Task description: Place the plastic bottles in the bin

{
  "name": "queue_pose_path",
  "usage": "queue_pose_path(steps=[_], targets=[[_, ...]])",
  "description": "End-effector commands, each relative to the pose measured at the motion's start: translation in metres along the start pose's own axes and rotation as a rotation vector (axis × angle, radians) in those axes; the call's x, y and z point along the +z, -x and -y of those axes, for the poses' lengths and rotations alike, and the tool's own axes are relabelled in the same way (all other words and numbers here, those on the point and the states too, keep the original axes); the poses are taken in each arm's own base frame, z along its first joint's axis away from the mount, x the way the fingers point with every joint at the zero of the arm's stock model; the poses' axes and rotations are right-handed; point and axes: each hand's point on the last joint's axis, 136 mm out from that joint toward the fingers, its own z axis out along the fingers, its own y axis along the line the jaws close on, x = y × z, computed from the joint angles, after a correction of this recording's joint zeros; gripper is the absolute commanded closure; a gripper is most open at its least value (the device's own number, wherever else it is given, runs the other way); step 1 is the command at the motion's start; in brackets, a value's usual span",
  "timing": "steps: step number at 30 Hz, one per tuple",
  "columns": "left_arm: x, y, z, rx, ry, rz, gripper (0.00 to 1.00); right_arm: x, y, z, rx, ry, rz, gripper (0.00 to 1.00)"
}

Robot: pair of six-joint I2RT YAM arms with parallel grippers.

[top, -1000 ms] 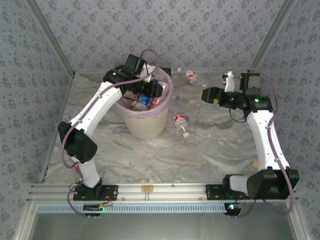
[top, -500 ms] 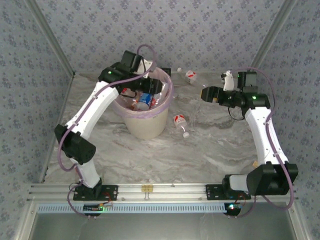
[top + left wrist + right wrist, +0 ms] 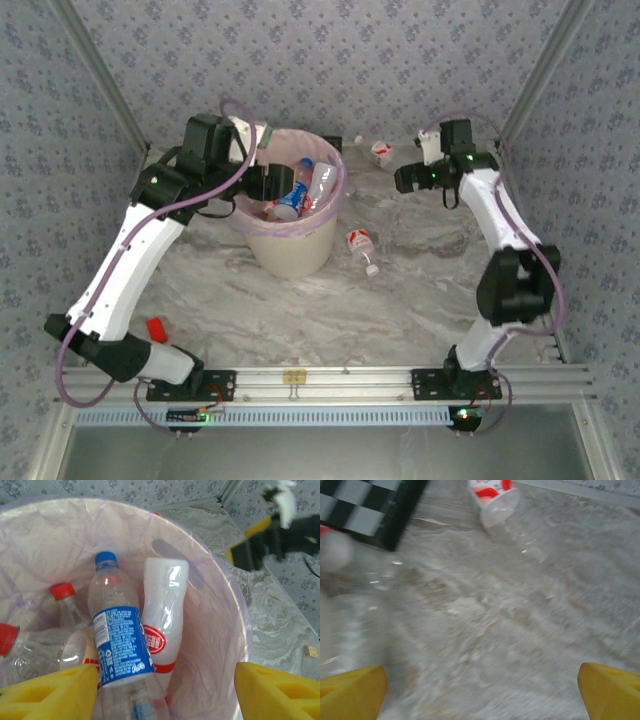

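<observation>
Walls: patterned paper on three sides, marbled table [image 3: 400, 300] below. Tight quarters for two arms.
Top view, bin: the bin [image 3: 290, 250] stands left of centre at the back, pink bag [image 3: 338, 185] folded over its rim, several bottles already inside.
Top view, claws: the left claw [image 3: 268, 186] hangs at the bin's left rim. The right claw [image 3: 404, 180] is out by the far wall, just beside the far bottle [image 3: 383, 152].
Top view, stray: the near bottle [image 3: 362, 245] lies on its side, close to the bin's right.
Top view, risk: both arms crowd the back strip, so a carry to the bin could clip the left arm.
Left wrist, claw: fingers [image 3: 45, 690] spread wide, gripping nothing, above the bin's inside.
Left wrist, load: blue bottle [image 3: 117, 645] and white bottle [image 3: 162, 615] lean against the bag.
Left wrist, risk: the loose bag is near the fingers and a snag would tug the bin. The tall leaners might bounce the next drop out.
Right wrist, claw: fingers [image 3: 350, 692] wide apart, empty, bare table between them.
Right wrist, target: a red-label bottle [image 3: 492, 497] lies ahead at the top edge, near a checkered board [image 3: 370, 510]. The picture is smeared.
Right wrist, risk: round, slick and on its side, so one finger touching first could roll it to the wall.
</observation>
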Motion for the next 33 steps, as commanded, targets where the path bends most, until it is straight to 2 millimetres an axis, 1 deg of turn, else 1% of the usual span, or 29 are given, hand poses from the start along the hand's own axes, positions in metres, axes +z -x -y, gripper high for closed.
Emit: queue_pose_path(steps=[1,3,5,6,9,11,12,15,18,23,25,27,28,30,32,33], targets=[[-0.008,-0.002,0.000,-0.036,-0.009,0.029,0.28,0.045,0.007,0.029,-0.161,-0.109,-0.066,0.00],[-0.013,-0.005,0.001,-0.043,-0.014,0.037,0.27,0.075,0.013,0.038,-0.190,-0.119,-0.082,0.01],[-0.017,-0.006,0.001,-0.048,-0.019,0.044,0.27,0.102,0.018,0.043,-0.209,-0.124,-0.092,0.01],[-0.019,-0.006,0.002,-0.050,-0.024,0.050,0.27,0.112,0.021,0.045,-0.212,-0.121,-0.089,0.01],[-0.025,-0.006,0.005,-0.053,-0.036,0.062,0.27,0.137,0.027,0.052,-0.213,-0.125,-0.077,0.02],[-0.028,-0.007,0.006,-0.046,-0.039,0.063,0.27,0.151,0.026,0.060,-0.202,-0.147,-0.087,0.02],[-0.029,-0.008,0.004,-0.040,-0.032,0.062,0.27,0.162,0.023,0.065,-0.189,-0.161,-0.099,0.02],[-0.032,-0.009,-0.001,-0.039,-0.014,0.058,0.26,0.179,0.018,0.069,-0.169,-0.145,-0.121,0.03],[-0.034,-0.010,-0.003,-0.042,-0.008,0.057,0.26,0.188,0.016,0.071,-0.183,-0.160,-0.127,0.06],[-0.035,-0.010,-0.005,-0.043,-0.003,0.060,0.26,0.196,0.017,0.059,-0.188,-0.098,-0.103,0.11],[-0.033,-0.010,-0.006,-0.044,-0.002,0.057,0.26,0.195,0.015,0.057,-0.190,-0.085,-0.110,0.17],[-0.033,-0.009,-0.006,-0.043,-0.005,0.056,0.26,0.191,0.015,0.054,-0.188,-0.066,-0.109,0.23],[-0.032,-0.008,-0.006,-0.044,-0.006,0.058,0.26,0.188,0.014,0.051,-0.191,-0.059,-0.110,0.27],[-0.031,-0.006,-0.005,-0.046,-0.013,0.058,0.26,0.181,0.012,0.053,-0.191,-0.059,-0.112,0.32],[-0.030,-0.003,-0.002,-0.049,-0.026,0.061,0.26,0.172,0.012,0.052,-0.187,-0.055,-0.108,0.39],[-0.029,-0.001,-0.001,-0.051,-0.034,0.063,0.26,0.167,0.012,0.053,-0.183,-0.052,-0.104,0.45]])
